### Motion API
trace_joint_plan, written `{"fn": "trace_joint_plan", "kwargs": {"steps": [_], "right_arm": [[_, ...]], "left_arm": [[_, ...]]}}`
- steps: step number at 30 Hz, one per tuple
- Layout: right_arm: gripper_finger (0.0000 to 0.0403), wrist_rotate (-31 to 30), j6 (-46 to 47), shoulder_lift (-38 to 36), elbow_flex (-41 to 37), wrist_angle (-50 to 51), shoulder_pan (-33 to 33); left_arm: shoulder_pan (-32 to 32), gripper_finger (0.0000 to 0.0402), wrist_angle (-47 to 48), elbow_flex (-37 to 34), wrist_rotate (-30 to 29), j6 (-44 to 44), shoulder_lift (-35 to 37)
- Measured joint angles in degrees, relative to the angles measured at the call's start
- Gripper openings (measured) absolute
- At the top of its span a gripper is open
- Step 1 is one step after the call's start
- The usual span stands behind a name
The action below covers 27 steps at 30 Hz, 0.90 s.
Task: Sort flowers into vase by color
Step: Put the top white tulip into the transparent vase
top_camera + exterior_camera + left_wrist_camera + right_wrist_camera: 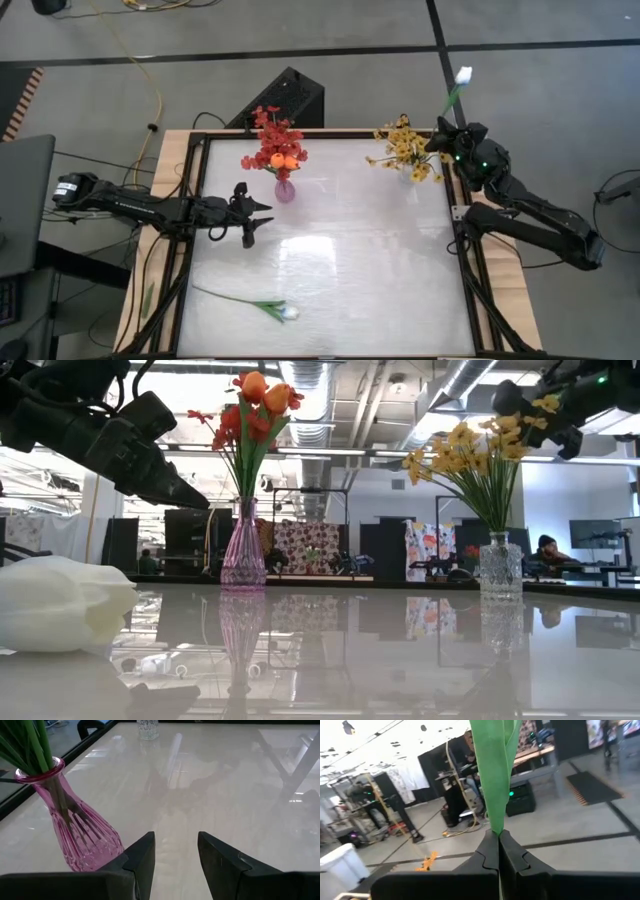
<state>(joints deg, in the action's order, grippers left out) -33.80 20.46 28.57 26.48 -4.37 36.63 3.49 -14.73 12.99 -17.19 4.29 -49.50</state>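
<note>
The right claw is pinched on the green stem of a white tulip. The stem runs up and away from the fingers, out past the far table edge, with the blossom at its far tip, well beyond the claw. Just beside this claw, toward the table's middle, stands the clear vase holding yellow sprays; the claw hovers right at their blossoms. The left claw is spread and holds nothing, hovering over the table. Just ahead of it and to one side stands the pink vase, green stems upright in its neck; it carries red sprays and orange tulips. Behind and beside the left claw, near the front edge, a second white tulip lies flat, its stem running toward the table's left rim and its blossom toward the middle.
</note>
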Motion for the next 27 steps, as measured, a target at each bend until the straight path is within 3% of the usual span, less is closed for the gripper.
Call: {"fn": "trace_joint_plan", "kwargs": {"steps": [27], "right_arm": [[0.0017, -13.7, -3.0, 8.2, 0.0, -7.5, -7.8]], "left_arm": [[0.0, 0.0139, 0.0, 0.0, 0.0, 0.9, 0.0]]}}
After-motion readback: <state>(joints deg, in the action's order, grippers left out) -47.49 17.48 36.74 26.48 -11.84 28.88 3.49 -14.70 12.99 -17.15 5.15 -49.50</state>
